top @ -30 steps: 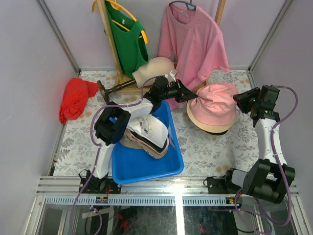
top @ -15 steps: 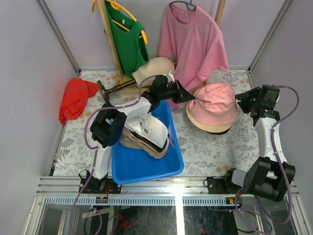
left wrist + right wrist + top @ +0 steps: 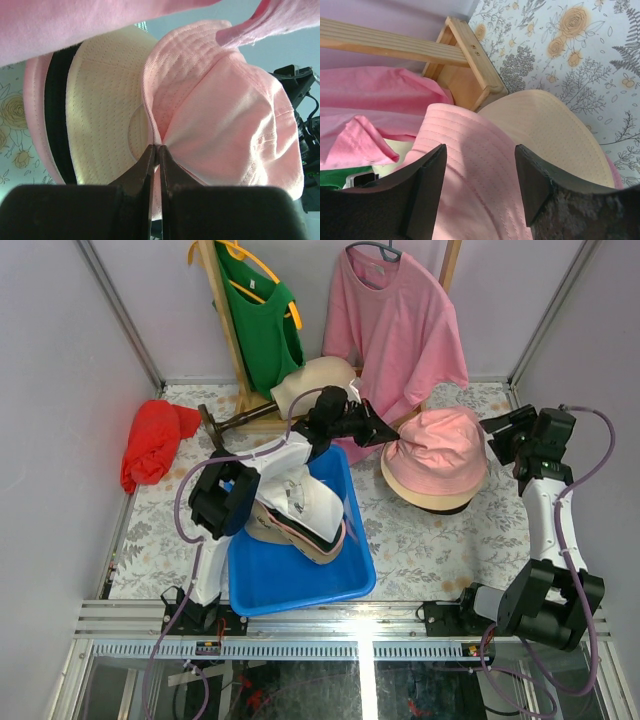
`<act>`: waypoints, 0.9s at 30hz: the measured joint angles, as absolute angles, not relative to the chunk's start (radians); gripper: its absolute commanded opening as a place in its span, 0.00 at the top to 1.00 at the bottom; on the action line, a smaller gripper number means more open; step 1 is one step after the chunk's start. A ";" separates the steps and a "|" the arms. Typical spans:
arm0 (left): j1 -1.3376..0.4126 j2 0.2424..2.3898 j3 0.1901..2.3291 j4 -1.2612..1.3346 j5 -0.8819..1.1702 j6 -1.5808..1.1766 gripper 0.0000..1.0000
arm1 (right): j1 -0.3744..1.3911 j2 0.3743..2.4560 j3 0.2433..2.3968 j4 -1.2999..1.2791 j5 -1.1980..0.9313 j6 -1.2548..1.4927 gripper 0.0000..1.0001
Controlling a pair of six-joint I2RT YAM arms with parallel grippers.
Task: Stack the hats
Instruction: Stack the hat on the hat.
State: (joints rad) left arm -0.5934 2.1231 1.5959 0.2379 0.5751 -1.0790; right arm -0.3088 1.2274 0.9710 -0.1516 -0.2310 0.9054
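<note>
Pale lilac walls (image 3: 60,360) enclose a table (image 3: 430,540) with a grey floral surface. At the back, a pink shirt (image 3: 400,320) and a green top (image 3: 262,330) hang on a wooden rack (image 3: 225,330). A blue bin (image 3: 300,585) sits near my bases, holding a pile of hats (image 3: 300,515). To its right, on the table, the pink hat (image 3: 445,455) tops a tan hat (image 3: 430,502). A red cloth (image 3: 152,440) lies far left. My left gripper (image 3: 156,148) is pressed together, pinching a fold of the pink hat. My right gripper (image 3: 492,435) is spread, holding nothing, near that hat's right side.
</note>
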 measured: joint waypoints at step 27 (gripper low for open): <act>-0.607 2.147 1.671 0.154 0.519 -1.004 1.00 | -0.307 1.308 0.984 -0.147 -0.321 0.885 1.00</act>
